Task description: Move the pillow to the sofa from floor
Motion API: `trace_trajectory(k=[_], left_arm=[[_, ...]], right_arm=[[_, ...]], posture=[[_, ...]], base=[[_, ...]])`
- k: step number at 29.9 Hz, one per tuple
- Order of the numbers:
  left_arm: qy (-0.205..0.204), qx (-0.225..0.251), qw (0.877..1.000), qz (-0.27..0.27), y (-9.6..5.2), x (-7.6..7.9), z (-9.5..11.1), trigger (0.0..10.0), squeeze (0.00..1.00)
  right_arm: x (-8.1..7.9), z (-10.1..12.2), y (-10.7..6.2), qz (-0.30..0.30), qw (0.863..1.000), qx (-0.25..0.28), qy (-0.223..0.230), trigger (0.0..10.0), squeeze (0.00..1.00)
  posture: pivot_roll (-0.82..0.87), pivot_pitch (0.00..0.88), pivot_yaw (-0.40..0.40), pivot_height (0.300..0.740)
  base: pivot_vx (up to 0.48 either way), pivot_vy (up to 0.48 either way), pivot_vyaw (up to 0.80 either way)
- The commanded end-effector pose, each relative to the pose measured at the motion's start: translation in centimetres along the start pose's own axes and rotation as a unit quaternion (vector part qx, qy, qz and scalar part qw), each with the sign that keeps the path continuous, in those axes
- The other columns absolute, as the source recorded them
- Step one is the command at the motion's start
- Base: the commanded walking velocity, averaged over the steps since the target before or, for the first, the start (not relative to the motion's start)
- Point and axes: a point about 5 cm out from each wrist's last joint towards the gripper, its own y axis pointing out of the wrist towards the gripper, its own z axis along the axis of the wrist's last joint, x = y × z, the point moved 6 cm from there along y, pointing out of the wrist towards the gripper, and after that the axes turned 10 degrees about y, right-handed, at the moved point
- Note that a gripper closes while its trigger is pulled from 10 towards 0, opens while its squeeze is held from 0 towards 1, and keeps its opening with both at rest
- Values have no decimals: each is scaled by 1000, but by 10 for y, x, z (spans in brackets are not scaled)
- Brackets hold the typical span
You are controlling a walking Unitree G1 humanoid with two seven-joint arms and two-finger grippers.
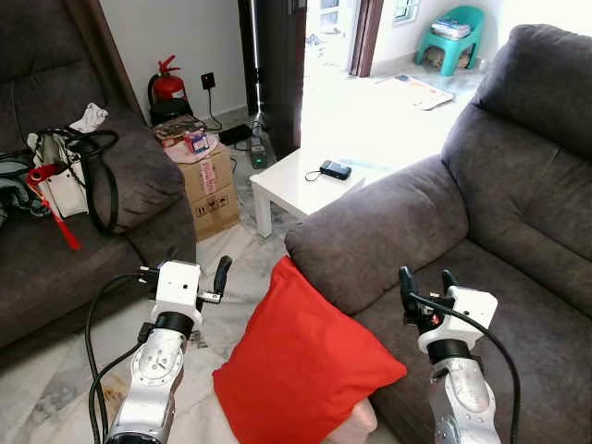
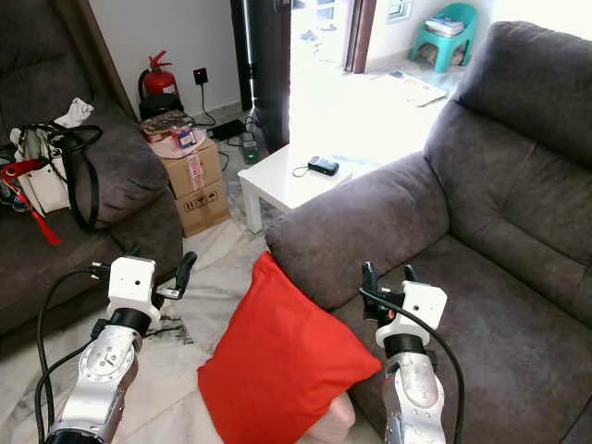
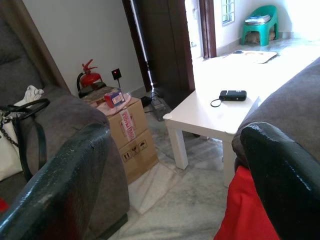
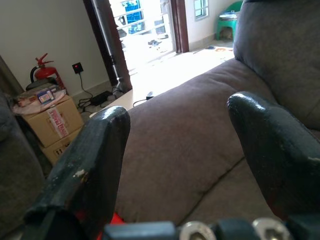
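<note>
Red pillow (image 1: 301, 365) leans against sofa (image 1: 435, 231); both grippers' fingers apart.

R gripper (image 4: 175, 150) jaws apart, sofa (image 4: 200, 130) ahead, boxes (image 4: 50, 125) beyond

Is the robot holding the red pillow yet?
No, nothing is held. The left gripper and right gripper are both open, either side of the red pillow, which leans against the sofa.

I see the marble floor (image 1: 55, 370) carrying a red pillow (image 1: 301, 365), stacked cardboard boxes (image 1: 211, 190) and a white table (image 1: 296, 180).
</note>
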Motion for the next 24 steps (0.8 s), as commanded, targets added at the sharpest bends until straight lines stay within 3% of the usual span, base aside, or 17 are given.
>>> trace_trajectory(k=[1, 24], left_arm=[[1, 2, 1000, 0, 1, -4, 1, 10000, 0], [0, 0, 1000, -2, -5, -1, 3, 10000, 0]], right_arm=[[-4, 5, 5, 7, 1000, 7, -2, 10000, 0], [-16, 0, 5, 32, 999, -12, -1, 10000, 0]], posture=[[24, 54, 7, 740], [33, 92, 3, 740]], base=[[0, 0, 0], [0, 0, 0]])
